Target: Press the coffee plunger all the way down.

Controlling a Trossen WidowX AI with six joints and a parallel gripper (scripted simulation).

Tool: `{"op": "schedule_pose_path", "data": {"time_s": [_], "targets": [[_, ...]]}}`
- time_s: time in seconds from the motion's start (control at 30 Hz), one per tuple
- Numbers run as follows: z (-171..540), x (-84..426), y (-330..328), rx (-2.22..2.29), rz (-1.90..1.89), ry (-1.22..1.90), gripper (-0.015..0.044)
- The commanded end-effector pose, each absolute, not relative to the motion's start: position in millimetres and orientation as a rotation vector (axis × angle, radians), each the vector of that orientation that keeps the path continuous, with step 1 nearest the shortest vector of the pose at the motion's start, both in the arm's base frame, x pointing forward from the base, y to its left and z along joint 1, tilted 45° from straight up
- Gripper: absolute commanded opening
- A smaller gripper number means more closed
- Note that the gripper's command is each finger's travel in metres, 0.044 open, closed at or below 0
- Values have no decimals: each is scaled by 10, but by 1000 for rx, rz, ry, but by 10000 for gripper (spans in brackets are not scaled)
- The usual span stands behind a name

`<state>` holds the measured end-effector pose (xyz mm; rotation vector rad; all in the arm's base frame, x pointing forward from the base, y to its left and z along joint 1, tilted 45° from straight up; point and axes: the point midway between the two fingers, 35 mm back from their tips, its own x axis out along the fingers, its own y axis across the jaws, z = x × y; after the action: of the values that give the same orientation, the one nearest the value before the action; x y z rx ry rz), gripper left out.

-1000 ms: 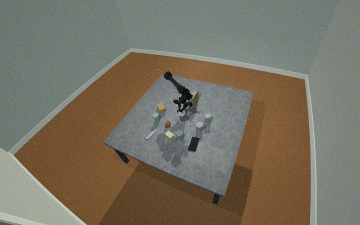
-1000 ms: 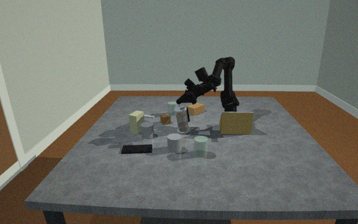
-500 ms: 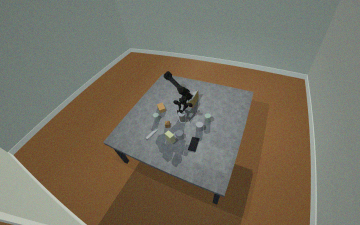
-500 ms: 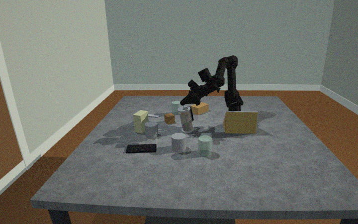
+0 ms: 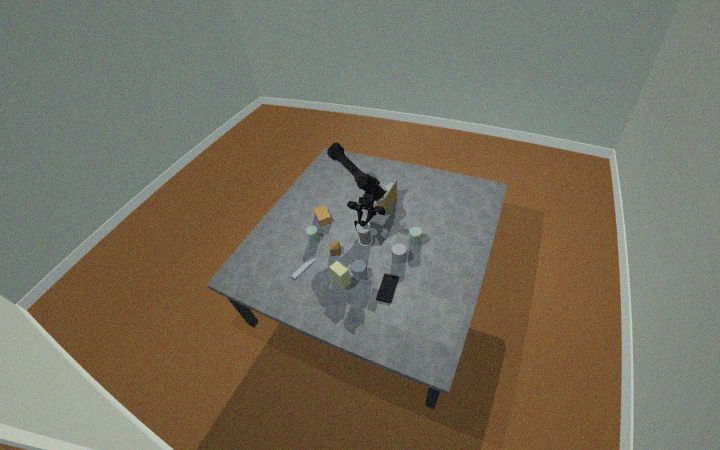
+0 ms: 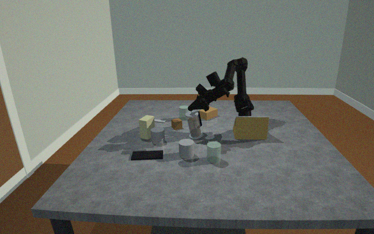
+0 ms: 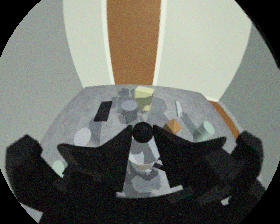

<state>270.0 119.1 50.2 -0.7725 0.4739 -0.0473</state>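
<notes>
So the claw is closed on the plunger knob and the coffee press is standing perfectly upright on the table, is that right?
Not quite. The claw is closed on the plunger knob, but the coffee press is not upright: the exterior view shows it leaning on the table, its top tilted toward the claw.

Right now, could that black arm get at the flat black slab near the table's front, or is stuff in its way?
Probably not yet: the gripper is shut on the plunger knob, and the grey cylinder stands near the black slab.
</notes>
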Motion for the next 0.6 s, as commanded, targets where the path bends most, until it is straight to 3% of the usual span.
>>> {"op": "schedule_pose_path", "data": {"time_s": [0.0, 0.57], "targets": [[470, 2701, 1159, -788, -55, 489, 118], [488, 2707, 1195, -778, -50, 477, 118]]}}
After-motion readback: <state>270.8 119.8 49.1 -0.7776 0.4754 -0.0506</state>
